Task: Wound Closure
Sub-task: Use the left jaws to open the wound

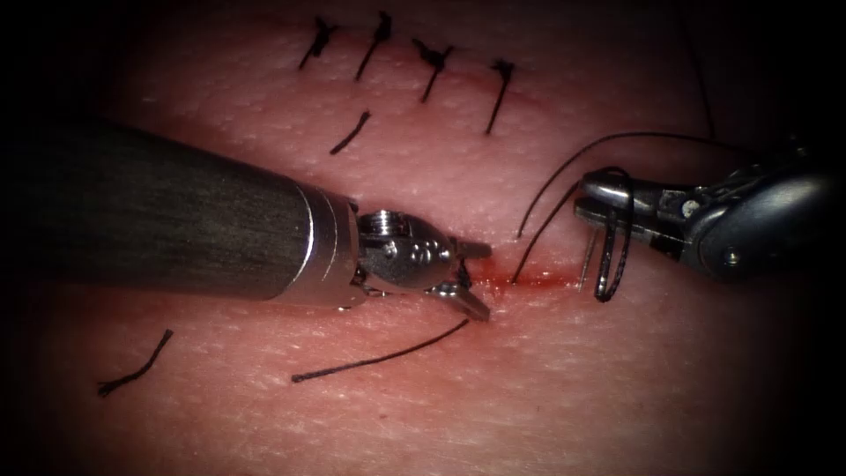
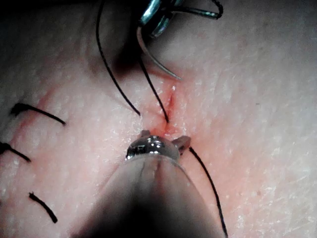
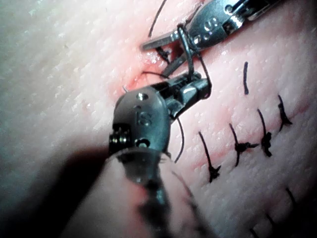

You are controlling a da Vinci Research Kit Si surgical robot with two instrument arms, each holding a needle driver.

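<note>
two tools over the tissue [image 1: 546, 388]. left tool [image 1: 476, 278] enters from the left on a dark shaft, jaws spread in a v at the left end of the cut [image 1: 538, 280]; they hold nothing. the end of one loose thread piece [image 1: 379, 357] lies just beside the lower jaw. right tool [image 1: 592, 196] enters from the right, jaws pressed together on the curved needle [image 1: 603, 264], gripped at its upper part. the needle hangs down from the jaws toward the cut and is out of the tissue, as the left wrist view shows it [image 2: 156, 62] clear above the surface. thread [image 1: 573, 163] count: two strands rise from the tissue beside the cut and one loop drapes over the right jaws. red fluid [image 1: 520, 280] sits along the cut. four finished stitches [image 1: 432, 66] in a row above. cut ends lying loose: three, one under the stitches [image 1: 351, 132], one at lower left [image 1: 137, 366], one below the left tool.
</note>
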